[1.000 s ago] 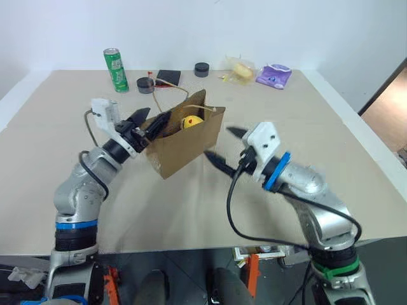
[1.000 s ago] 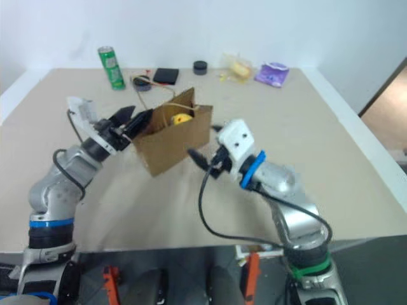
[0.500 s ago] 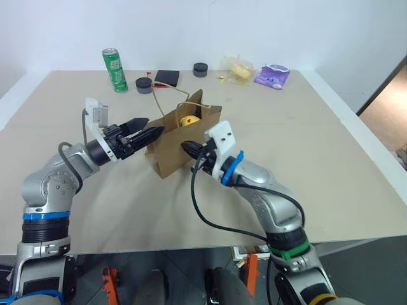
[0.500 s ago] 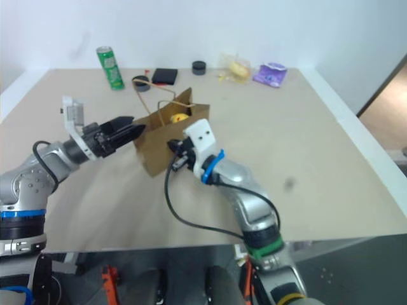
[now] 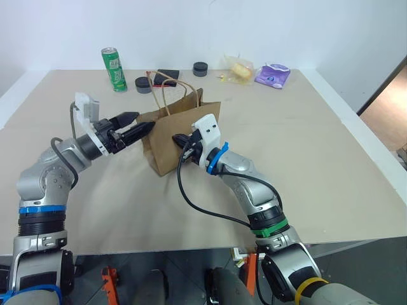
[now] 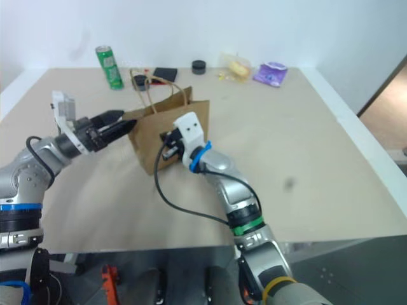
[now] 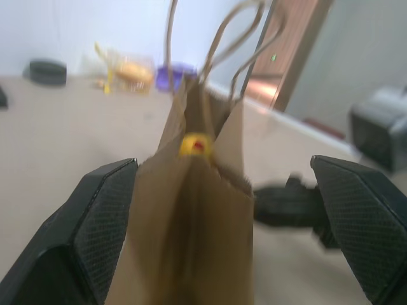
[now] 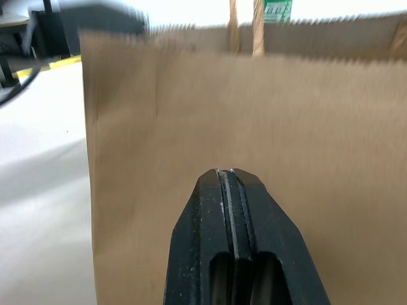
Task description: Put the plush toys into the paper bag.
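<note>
yellow toy point(image 7: 194, 144) mostly hidden (inside bag point(image 5: 175, 136))

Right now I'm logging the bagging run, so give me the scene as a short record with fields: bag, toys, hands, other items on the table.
bag: paper bag upright mid-table, handles up
toy: yellow toy seen inside the bag's mouth; brown toy not visible
left hand: open, at the bag's left end, fingers either side
right hand: shut, tips against the bag's broad side
far edge of table: green can, yellow snack packet, purple packet
</note>
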`<state>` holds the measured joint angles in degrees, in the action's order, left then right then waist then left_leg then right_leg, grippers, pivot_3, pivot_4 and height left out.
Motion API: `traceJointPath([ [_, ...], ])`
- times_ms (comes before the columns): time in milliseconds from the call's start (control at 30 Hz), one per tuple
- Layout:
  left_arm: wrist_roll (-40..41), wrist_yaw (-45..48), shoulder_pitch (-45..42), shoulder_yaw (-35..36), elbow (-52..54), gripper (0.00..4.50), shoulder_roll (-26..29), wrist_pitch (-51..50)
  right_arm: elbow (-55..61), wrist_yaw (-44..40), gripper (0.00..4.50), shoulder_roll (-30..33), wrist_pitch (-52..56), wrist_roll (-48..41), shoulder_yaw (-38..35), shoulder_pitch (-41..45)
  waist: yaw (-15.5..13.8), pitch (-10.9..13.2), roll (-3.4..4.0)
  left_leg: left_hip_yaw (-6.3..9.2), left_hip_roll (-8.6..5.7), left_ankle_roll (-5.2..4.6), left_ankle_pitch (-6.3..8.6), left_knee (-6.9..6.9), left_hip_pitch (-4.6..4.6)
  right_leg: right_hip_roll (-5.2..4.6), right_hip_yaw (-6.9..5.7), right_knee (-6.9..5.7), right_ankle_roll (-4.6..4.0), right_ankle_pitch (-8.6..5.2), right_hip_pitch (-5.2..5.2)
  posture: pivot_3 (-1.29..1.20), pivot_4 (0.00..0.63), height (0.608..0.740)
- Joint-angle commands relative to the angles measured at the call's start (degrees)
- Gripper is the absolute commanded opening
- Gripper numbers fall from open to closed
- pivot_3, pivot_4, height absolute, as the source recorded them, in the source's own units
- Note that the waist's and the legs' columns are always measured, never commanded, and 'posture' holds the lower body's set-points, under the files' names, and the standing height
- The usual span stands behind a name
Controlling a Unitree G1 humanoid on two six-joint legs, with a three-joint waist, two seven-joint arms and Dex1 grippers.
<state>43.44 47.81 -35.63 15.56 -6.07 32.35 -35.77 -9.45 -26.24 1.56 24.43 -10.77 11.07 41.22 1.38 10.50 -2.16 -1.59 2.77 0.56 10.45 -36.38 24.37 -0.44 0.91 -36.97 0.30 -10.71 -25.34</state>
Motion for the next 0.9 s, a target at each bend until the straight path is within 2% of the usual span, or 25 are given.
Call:
traceJointPath([
  [33,7.0,-3.1,-2.8,4.4,3.4,4.5,-1.1,-4.6,0.3,-0.5,0.03,-0.1,-1.5,0.3,-0.4,1.6,0.0,0.0,0.0,0.0,0.0,0.0,0.0,0.0,0.0,0.0,0.0,0.0,0.0,0.0,0.0,0.0,0.15,0.74],
  [200,10.2,-4.1,-3.4,5.0,5.8,4.5,-0.3,-8.0,-0.1,-0.6,0.03,-0.2,-1.4,0.6,-0.5,1.6,0.0,0.0,0.0,0.02,0.01,0.0,0.0,0.0,0.0,0.03,-0.01,0.0,0.02,0.01,0.0,0.0,0.15,0.74],
  [333,4.7,0.6,-0.1,1.6,5.3,4.5,3.6,-5.1,-0.4,-0.7,0.03,-0.2,-1.5,0.8,-0.5,1.6,0.4,0.0,0.0,0.01,0.01,0.0,0.0,0.0,-0.01,0.05,0.0,0.0,0.01,0.01,-0.01,0.0,0.15,0.74],
  [533,-0.9,3.9,1.3,0.1,0.8,4.5,5.2,0.1,-0.9,-0.6,0.03,-0.3,-1.6,1.0,-1.0,2.2,0.5,0.0,0.0,0.02,0.03,0.0,0.0,0.03,-0.04,0.05,-0.02,-0.03,-0.12,-0.03,-0.01,0.0,0.15,0.74],
  [900,-12.0,5.7,3.6,-8.5,-4.7,4.5,-0.6,10.1,-0.5,-0.7,0.03,-0.3,-1.2,0.6,-1.4,3.1,0.6,0.0,0.0,0.0,0.02,0.01,0.01,0.04,-0.03,0.03,-0.01,-0.02,-0.11,-0.02,-0.02,0.0,0.15,0.74],
])
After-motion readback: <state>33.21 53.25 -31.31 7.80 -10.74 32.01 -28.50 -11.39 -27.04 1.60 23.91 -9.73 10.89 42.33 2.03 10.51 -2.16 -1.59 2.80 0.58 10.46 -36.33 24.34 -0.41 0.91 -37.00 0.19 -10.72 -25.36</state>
